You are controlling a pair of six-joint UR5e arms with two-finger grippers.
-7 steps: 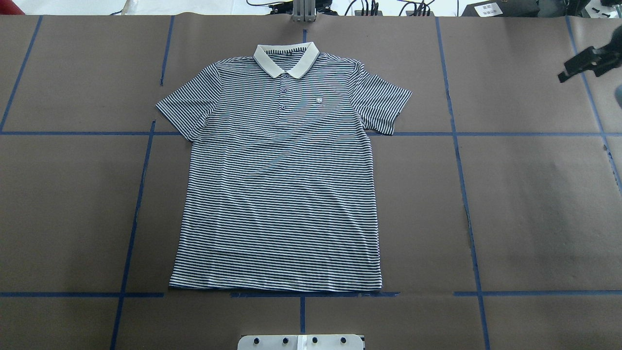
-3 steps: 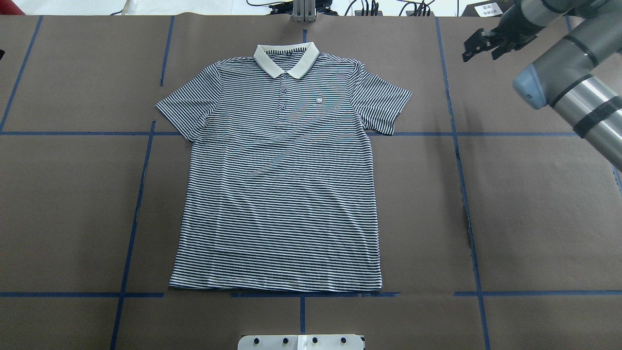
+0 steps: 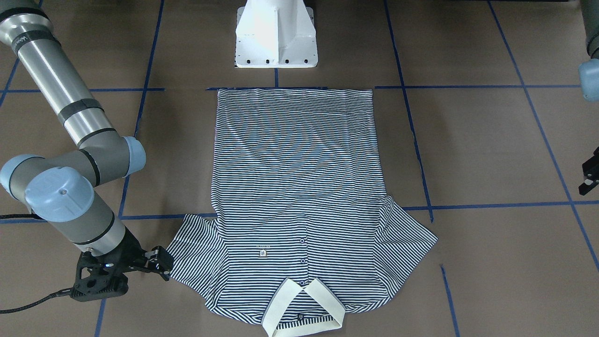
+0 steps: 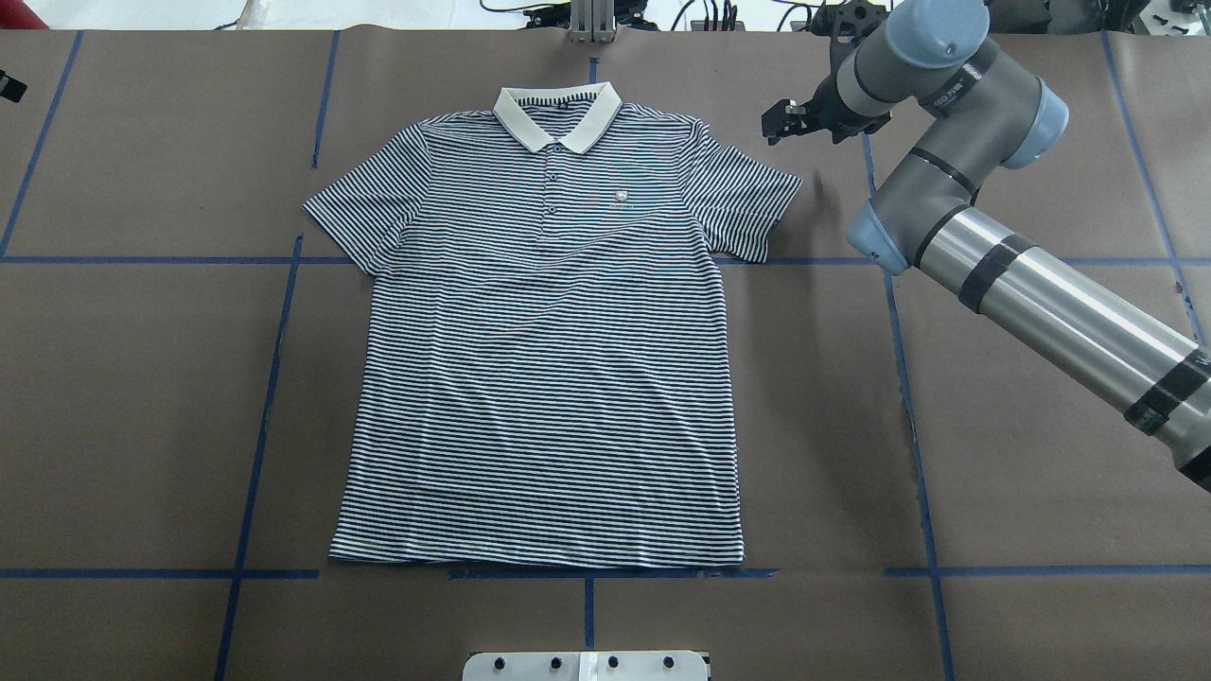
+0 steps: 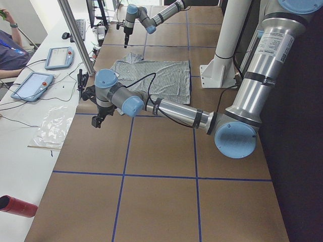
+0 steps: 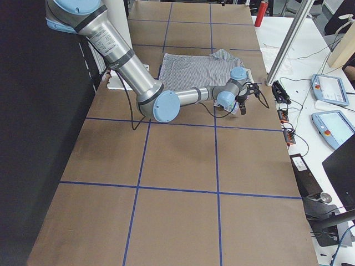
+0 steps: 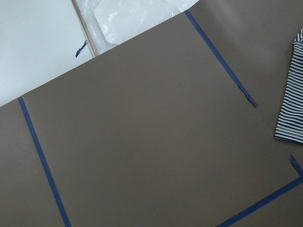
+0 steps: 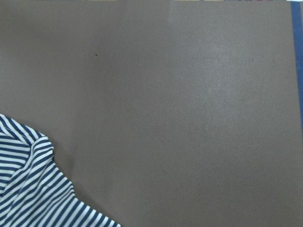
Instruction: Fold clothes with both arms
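The striped polo shirt [image 4: 544, 331] lies flat and face up on the brown table, collar [image 4: 556, 113] at the far side and hem toward my base. It also shows in the front-facing view [image 3: 295, 187]. My right gripper [image 4: 783, 121] hovers just beyond the sleeve on the overhead view's right [image 4: 747, 203]; its jaws look open and empty. In the front-facing view this gripper [image 3: 161, 264] sits beside that sleeve. The right wrist view shows the sleeve's corner [image 8: 28, 189]. My left gripper [image 4: 9, 87] only peeks in at the far left edge, far from the shirt; whether it is open is unclear.
Blue tape lines [image 4: 274, 378] grid the brown table cover. The white pedestal base [image 3: 276, 35] stands at the hem side. An aluminium post [image 4: 591, 19] and cables sit beyond the collar. A side bench holds tablets [image 5: 58, 56], a plastic sheet [image 5: 53, 126] and a red can [image 5: 17, 206].
My right arm has swept in from the overhead view's right edge to just beside the shirt's sleeve. A tip of my left gripper has come into view at the left edge. The shirt has not moved.
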